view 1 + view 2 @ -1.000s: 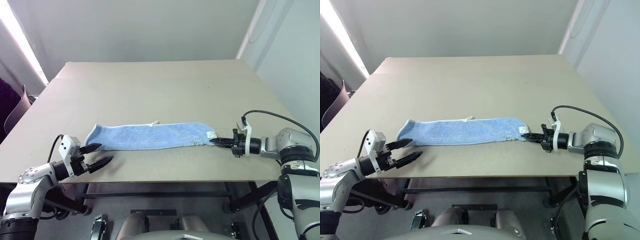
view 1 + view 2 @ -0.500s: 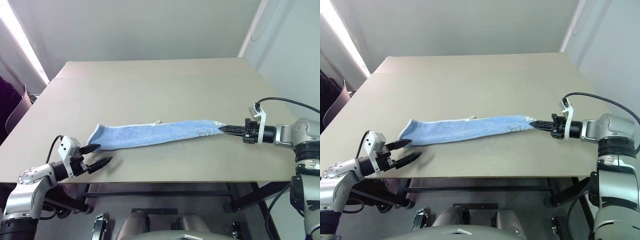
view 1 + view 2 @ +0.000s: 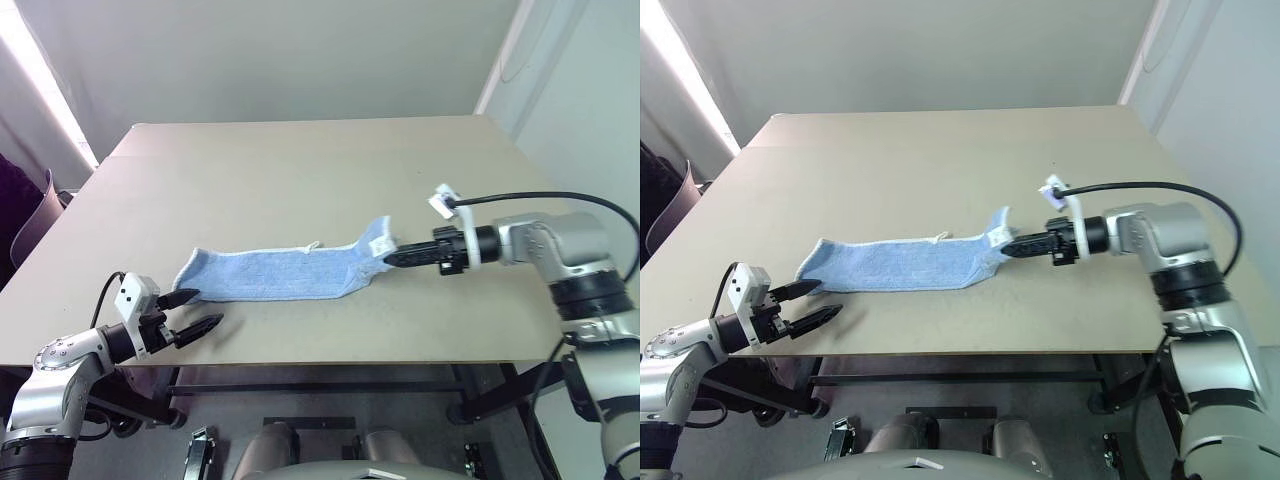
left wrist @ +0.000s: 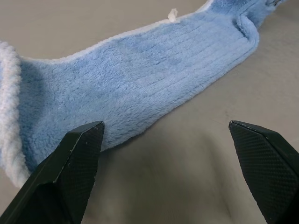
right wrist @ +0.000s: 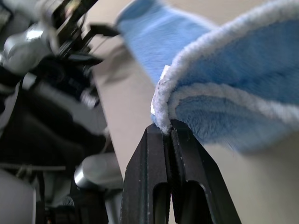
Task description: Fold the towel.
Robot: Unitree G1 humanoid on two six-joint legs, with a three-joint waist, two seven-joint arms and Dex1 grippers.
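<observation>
Right gripper [image 3: 388,258] pinches the towel [image 3: 275,273] end at 3 o'clock, lifted off the table [image 3: 300,170]; left gripper [image 3: 195,313] gapes wide at 9 o'clock.

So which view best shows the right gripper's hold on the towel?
The right wrist view: the right gripper is shut on the towel, pinching its white-edged end. The eye views show that end lifted off the table. The left wrist view shows the towel's other end lying flat just past the open fingertips.
</observation>
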